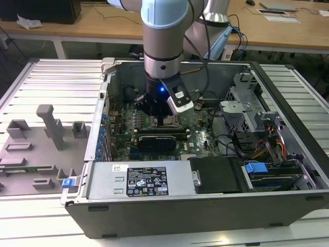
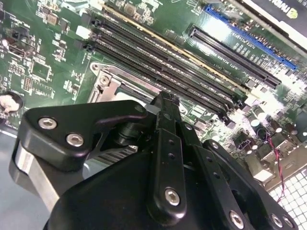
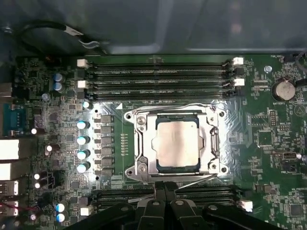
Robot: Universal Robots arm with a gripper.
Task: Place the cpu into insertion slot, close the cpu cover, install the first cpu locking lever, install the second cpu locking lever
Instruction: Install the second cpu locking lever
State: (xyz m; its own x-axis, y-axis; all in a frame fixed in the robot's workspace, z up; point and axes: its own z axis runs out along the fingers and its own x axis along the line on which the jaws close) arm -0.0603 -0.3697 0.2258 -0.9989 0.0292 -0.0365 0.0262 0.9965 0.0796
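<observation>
CPU (image 3: 176, 143) work sits well along, by my reading: the chip lies flat in the insertion slot (image 3: 144, 143) on the green motherboard (image 3: 268, 139), inside the open grey computer case (image 1: 154, 216) on the ribbed metal counter (image 1: 46, 82). In the first wrist view the cpu cover (image 3: 211, 143) is down around it, a thin dull-metal frame whose window shows the chip's matte silver-grey top. Thin wire locking levers (image 3: 189, 106) run along two sides of the frame; whether either is fully latched I cannot tell. Long black memory slots (image 3: 158, 76) flank the socket. The black end effector (image 3: 165, 188) hangs just beside the socket's edge, its narrow fingers pressed together and holding nothing.
</observation>
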